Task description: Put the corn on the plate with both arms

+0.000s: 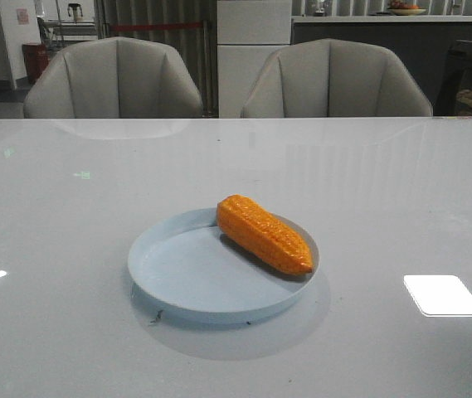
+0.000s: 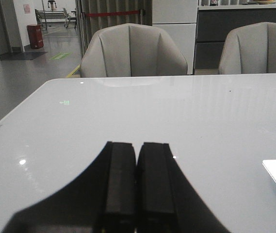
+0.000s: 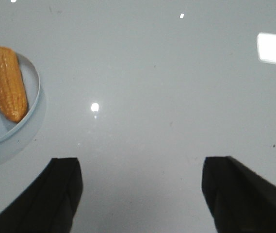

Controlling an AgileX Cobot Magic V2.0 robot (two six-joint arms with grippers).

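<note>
**Corn Resting on the Plate, Both Arms Clear**

On the plate's right side lay the corn (image 1: 264,235), its long axis running diagonally from the far-left, blunt end to the near-right, tapered tip, which sat against the low rim. The plate (image 1: 187,282) stood at the middle of the white table (image 1: 61,207), and neither arm showed in the front view.

The right gripper (image 3: 140,194) hovered over bare tabletop with its jaws spread wide and nothing between them; in its own view the corn and plate sat off to one side, well apart from the fingers. The left gripper (image 2: 137,187) had its two pads pressed flat together, holding nothing, pointing across the table toward the chairs (image 2: 133,51), with only a sliver of the plate's rim at the edge of its picture.

Judged from this, the placing looked complete. The right arm seemed the nearer, so any further nudge to centre the corn would fall to it, reaching leftward across the cob's length.
</note>
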